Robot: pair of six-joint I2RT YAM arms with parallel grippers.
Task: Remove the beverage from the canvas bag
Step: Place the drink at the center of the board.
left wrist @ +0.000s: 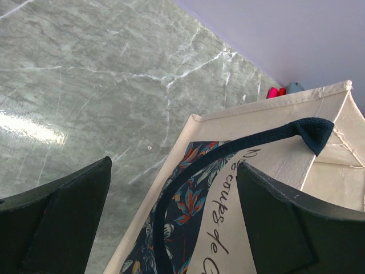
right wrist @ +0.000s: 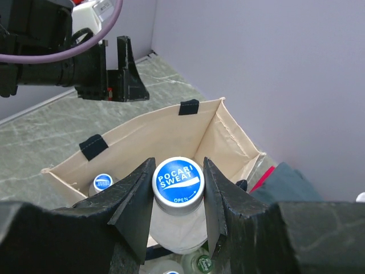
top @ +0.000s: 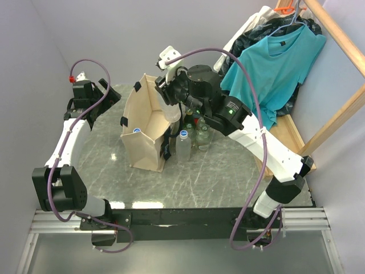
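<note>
Roughly halfway, I'd say. The right hand is clamped narrow on a Pocari Sweat bottle, held above the canvas bag's rim on its right side. It's not set down on the counter yet. The left hand is wide open at the bag's left wall, gripping nothing. Count: one bag, one blue-capped bottle inside it, and at least three bottles standing just right of the bag.

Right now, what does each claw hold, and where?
The right claw grips the bottle by its top, at the blue cap; the left claw holds nothing.
</note>
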